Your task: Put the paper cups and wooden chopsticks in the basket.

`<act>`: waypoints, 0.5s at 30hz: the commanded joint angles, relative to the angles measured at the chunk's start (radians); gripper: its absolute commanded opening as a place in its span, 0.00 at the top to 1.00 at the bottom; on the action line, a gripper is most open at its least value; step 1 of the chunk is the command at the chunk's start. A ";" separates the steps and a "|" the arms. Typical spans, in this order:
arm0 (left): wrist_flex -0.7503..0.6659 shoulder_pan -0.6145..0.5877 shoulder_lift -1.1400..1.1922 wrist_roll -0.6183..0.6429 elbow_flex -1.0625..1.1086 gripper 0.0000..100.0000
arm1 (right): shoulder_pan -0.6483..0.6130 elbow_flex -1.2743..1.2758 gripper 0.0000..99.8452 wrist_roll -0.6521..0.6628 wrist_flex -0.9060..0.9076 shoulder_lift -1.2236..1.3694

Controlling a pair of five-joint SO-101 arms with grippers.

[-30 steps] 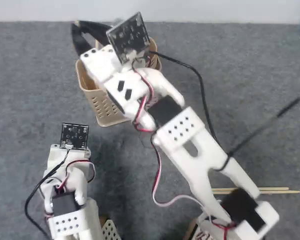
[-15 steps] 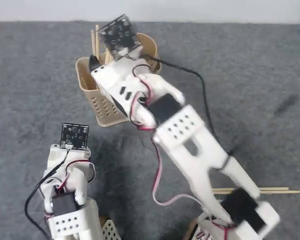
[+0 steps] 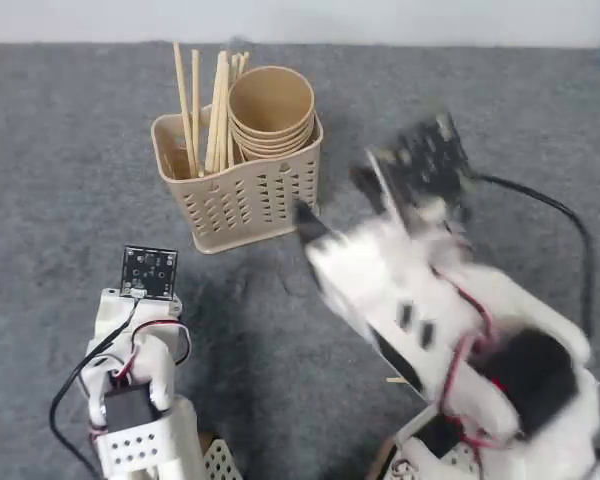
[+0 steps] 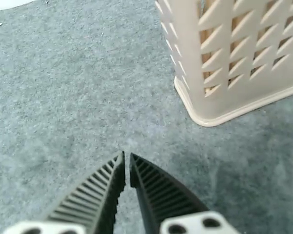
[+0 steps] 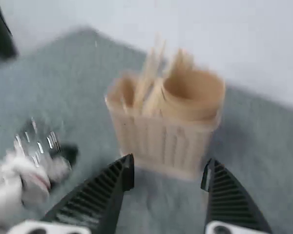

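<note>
The beige slotted basket (image 3: 242, 198) stands at the back of the grey mat. It holds a stack of paper cups (image 3: 271, 108) and several wooden chopsticks (image 3: 206, 108) standing upright. My right gripper (image 3: 333, 200) hangs blurred to the right of the basket, open and with nothing in it. Its wrist view has the open gripper (image 5: 166, 178) facing the basket (image 5: 161, 139), cups (image 5: 194, 92) and chopsticks (image 5: 149, 73). The left gripper (image 4: 127, 168) is shut on nothing, low over the mat, short of the basket (image 4: 224, 92). A chopstick tip (image 3: 394, 380) pokes out from under the right arm.
The left arm (image 3: 135, 385) rests at the front left, its camera board (image 3: 149, 272) pointing toward the basket. Bare grey mat lies between both arms and the basket. A pale wall (image 3: 300, 18) runs along the back edge.
The right arm has pulled back from over the basket toward the front right. Chopsticks it held now stand in the basket, and its gripper is open. The left arm has not moved.
</note>
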 commanded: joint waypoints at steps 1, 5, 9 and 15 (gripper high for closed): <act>0.005 0.011 0.000 -0.008 -0.002 0.99 | 0.090 0.091 0.77 0.112 0.211 0.001; 0.020 0.044 0.000 -0.025 -0.002 0.99 | 0.203 0.348 0.77 0.333 0.248 0.025; 0.049 0.052 0.000 -0.101 -0.007 0.99 | 0.252 0.620 0.77 0.577 0.168 0.062; 0.049 0.051 0.000 -0.101 -0.008 0.99 | 0.275 0.861 0.77 0.853 0.113 0.119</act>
